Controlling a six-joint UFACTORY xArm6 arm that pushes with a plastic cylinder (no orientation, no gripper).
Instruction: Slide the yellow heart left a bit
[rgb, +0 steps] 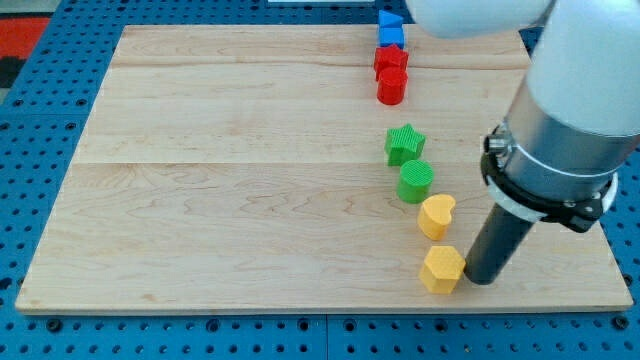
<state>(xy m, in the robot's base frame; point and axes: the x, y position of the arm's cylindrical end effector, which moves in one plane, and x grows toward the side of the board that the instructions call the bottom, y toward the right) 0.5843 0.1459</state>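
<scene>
- You have no claw on this arm, so nothing is open, shut or held; it ends in a dark rod, and my tip (482, 280) sits at the lower right of the frame, touching or just beside the right side of the yellow hexagon block (441, 269).
- Your target, the yellow heart (436, 216), lies just above that hexagon, lower right of centre, and just below the green round block (416, 181).
- Judged from this position, your tip is lined up with the wrong yellow block: a push towards the view's left from here would move the hexagon, not the heart.
- To reach the heart's right side you would have to travel up the frame; cutting that corner too tightly could clip the hexagon or knock the heart off at an angle.
- The heart is nearly touching the green round block, so a push that is not straight could drag that block along, and the green star (405, 144) above it.
- "A bit" calls for a short stroke; overdoing it is the other risk.
- The wooden board (240, 180) is pale and smooth, with open space left of the heart.
- Red blocks (391, 75) and a blue block (390, 27) sit well apart at the top; a blue pegboard (30, 200) surrounds the board.
</scene>
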